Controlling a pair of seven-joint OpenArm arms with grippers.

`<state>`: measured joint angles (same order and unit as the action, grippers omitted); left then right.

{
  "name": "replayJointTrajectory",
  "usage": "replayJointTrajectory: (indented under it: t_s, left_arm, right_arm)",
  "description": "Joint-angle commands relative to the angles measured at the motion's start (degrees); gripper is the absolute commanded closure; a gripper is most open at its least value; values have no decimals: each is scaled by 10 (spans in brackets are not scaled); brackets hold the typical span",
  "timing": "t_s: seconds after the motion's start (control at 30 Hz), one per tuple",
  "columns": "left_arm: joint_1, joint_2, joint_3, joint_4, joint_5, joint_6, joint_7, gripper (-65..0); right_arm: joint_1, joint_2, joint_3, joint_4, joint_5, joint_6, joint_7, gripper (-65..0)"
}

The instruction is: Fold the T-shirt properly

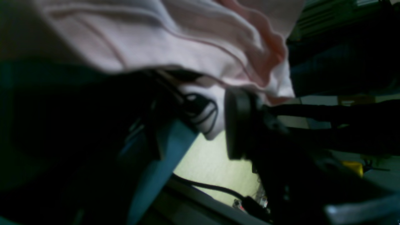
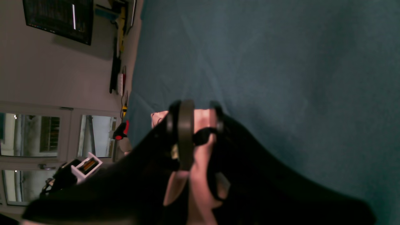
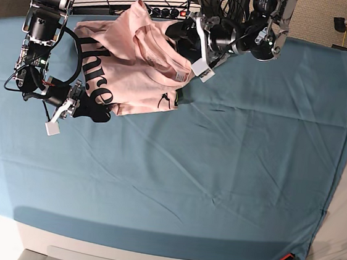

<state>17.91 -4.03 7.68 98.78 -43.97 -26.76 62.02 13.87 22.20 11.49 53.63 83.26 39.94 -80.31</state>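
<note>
The large pale pink short-sleeved cotton T-shirt [image 3: 134, 64] lies bunched and partly doubled over at the far left corner of the teal table cloth [image 3: 219, 172], as the base view has it. Big black serif lettering [image 3: 95, 75] runs down its left portion, and a plain pink layer is folded over on top towards the right, with a small white label [image 3: 179, 76] showing at that layer's edge.

The right gripper [image 2: 200, 134] — on the base view's left — sits at the shirt's near-left corner. In its wrist view the black jaws stand close together with a fold of pink cloth pinched between them, so it is grasping the T-shirt there. Behind it that view shows bare teal cloth and, to one side, a dark wall monitor [image 2: 59, 18].

The left gripper [image 3: 192, 42] is at the shirt's far-right edge, beside the folded top layer. Its wrist view is dark and blurred: pink fabric [image 1: 175, 40] drapes across the upper frame, a round black jaw pad [image 1: 237, 125] stands just below the hem, and the other jaw is lost in shadow. The jaws seem to stand wide apart, perhaps around the cloth — whether they actually hold it I cannot tell.
</note>
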Motion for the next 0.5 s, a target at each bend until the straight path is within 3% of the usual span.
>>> replayJointTrajectory:
  t_s: [0.0,0.13,0.27,0.33,0.4,0.47]
  left_arm:
    - [7,4,1,0,31,6,31,-297]
    - [7,15,6,0,48,19,28,-296]
    - [7,15,31,0,74,39,24,-247]
    - [7,15,44,0,81,39,24,-188]
    - [6,15,54,0,89,39,24,-86]
    - [4,14,55,0,98,39,26,0]
  right_arm:
    - [12,5,1,8,17,1,3,-87]
    - [12,5,1,8,17,1,3,-87]
    - [12,5,1,8,17,1,3,-87]
    - [12,5,1,8,17,1,3,-55]
    - [12,5,3,8,17,1,3,-2]
    - [12,5,4,8,17,1,3,0]
